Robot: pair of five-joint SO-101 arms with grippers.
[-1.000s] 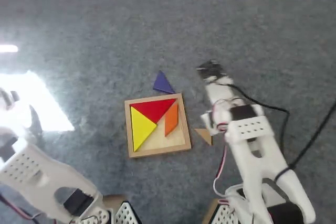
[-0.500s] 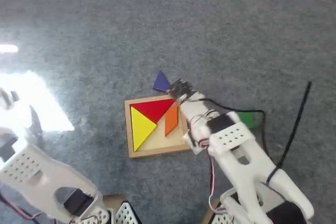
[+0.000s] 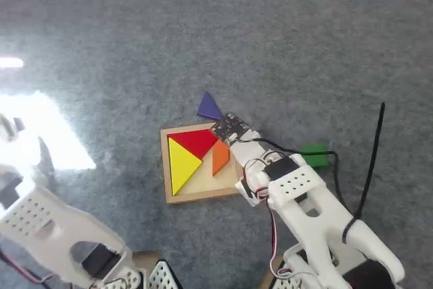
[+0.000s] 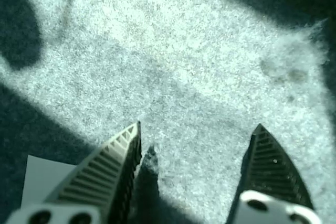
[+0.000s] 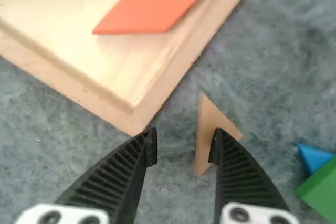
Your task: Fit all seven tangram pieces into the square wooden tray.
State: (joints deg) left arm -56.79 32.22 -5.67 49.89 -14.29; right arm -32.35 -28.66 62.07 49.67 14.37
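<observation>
The right gripper hangs with fingers spread around a tan triangle lying on the table just beside a corner of the square wooden tray; the left gripper is likewise spread, over bare table. The grasp probably needs centring on the triangle before lifting it over the tray's edge. No writing is readable

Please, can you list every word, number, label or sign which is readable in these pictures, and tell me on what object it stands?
None: no text can be read.
The wooden tray, the red piece, the yellow piece and the orange piece carry no print.
Any marking on the dark board at an arm's wrist is too small to read.
</observation>
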